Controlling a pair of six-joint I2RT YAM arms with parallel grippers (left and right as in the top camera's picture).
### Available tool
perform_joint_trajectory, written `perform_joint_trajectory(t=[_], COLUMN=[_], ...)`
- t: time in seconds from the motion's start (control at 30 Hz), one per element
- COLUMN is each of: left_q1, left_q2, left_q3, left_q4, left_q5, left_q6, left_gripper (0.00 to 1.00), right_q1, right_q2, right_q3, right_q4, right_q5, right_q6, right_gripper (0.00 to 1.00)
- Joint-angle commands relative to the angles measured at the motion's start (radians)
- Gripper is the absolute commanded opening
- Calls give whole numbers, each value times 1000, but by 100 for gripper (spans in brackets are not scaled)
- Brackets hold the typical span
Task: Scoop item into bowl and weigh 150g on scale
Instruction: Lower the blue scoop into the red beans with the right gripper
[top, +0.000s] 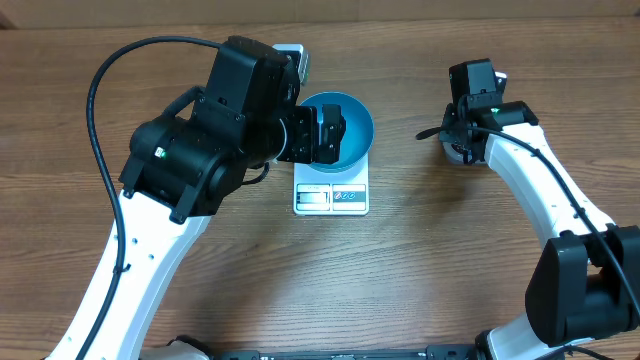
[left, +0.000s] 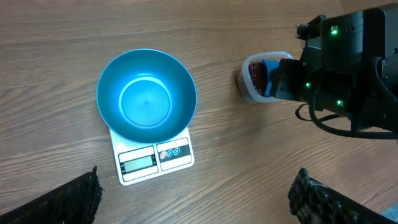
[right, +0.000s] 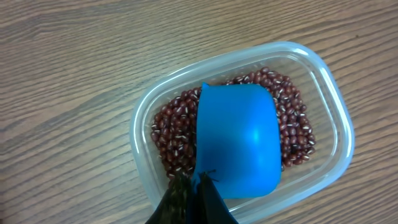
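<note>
We've got the left pincer (top: 330, 135) hanging over the bowl (left: 147, 95), jaws wide apart. The bowl sits on the scale (left: 155, 162), whose display edge sticks out from under it. Off to the right, well apart on the surface (top: 420, 280), is the tub (right: 329, 124). The beans (right: 177, 130) are all inside it, with the scoop (right: 239, 143) on top of them and the right pincer (right: 193, 193) clamped on the scoop's near end.

Left end effector (left: 196, 200) splayed, right one (right: 190, 200) seemingly clamped
</note>
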Motion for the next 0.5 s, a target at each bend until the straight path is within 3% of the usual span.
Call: perform_joint_trajectory(t=[0.0,0.23,0.47], left_q1=[0,0,0], left_q2=[-18,-18,-18], left_q3=[22,23,23], left_q4=[1,1,1], left_q5=[-10,-10,-10], left_q6=[19,19,19], left_gripper=[100,99,99], right_q1=[-20,-119,-245], right_q2=[-7,-55,-56], right_q3=[23,23,23], right_q4=[9,6,-11], right_q5=[-103,-236,-525], right_q6=[47,56,20], right_gripper=[4,4,4])
